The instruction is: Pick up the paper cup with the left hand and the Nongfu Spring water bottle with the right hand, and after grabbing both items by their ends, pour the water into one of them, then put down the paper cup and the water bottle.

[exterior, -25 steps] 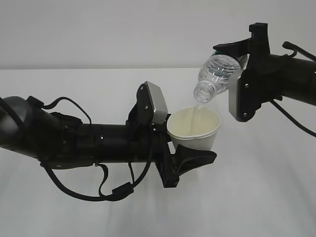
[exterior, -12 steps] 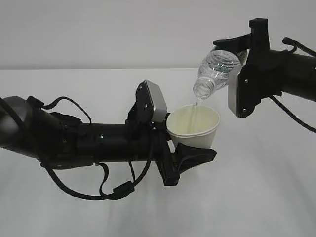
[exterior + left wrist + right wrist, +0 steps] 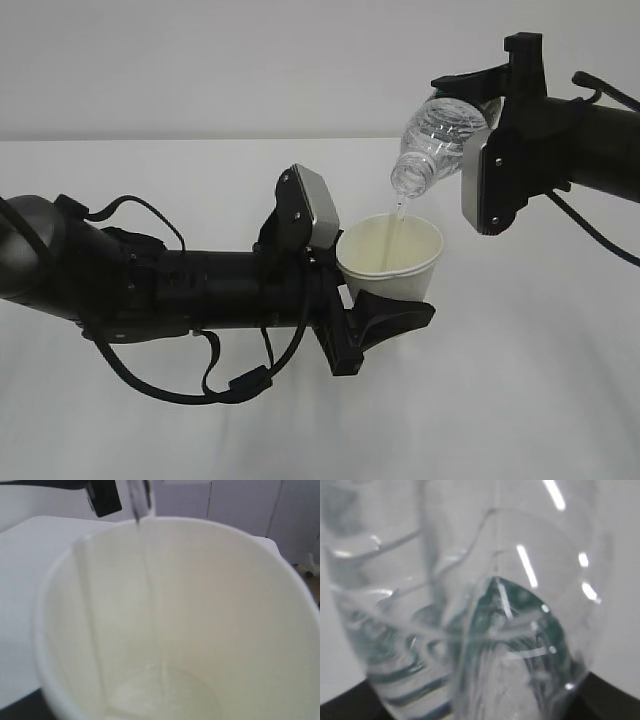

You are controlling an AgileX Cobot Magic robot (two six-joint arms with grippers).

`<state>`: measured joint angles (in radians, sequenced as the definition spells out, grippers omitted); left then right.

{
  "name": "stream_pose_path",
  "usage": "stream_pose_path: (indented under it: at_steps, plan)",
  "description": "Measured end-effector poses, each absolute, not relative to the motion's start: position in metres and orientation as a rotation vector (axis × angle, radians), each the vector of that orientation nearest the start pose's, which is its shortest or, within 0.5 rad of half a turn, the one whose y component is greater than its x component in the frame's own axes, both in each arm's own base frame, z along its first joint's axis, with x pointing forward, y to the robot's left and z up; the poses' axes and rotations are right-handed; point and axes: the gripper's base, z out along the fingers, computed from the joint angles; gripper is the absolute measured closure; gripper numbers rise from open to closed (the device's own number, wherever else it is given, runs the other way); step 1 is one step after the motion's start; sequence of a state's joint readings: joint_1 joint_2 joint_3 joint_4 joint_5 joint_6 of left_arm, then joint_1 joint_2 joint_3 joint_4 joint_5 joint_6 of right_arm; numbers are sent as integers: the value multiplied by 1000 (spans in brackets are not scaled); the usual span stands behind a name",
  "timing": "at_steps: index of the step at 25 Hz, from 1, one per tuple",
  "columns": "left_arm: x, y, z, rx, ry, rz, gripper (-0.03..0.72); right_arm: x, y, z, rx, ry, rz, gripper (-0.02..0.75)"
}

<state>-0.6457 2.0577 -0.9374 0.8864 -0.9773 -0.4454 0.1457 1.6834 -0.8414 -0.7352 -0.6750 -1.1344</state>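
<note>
the left hand (image 3: pixel 385 318) clamps the paper cup (image 3: pixel 392 260) upright above the table (image 3: pixel 540 380). just over the cup's rim, the right hand (image 3: pixel 478 120) grips the nongfu spring water bottle (image 3: pixel 432 145), tilted mouth-down. the water (image 3: pixel 399 215) falls as a thin stream into the cup.

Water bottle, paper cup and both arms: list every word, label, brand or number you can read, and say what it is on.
None can be read in any view.
Water bottle: dark green label shows only as a blur through the plastic in the right wrist view; lettering not legible.
Paper cup: plain white outside, cream inside, no print visible.
Left gripper and right gripper: no markings visible.
</note>
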Motion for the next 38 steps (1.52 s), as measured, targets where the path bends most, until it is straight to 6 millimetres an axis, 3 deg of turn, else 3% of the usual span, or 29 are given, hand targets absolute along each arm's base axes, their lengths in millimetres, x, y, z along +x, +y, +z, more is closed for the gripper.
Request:
stream_pose_path:
  at_steps: [38]
  plan:
    - [270,-275,131,1156,1500,-975,237,339,90,228,-1639,766,-770,272]
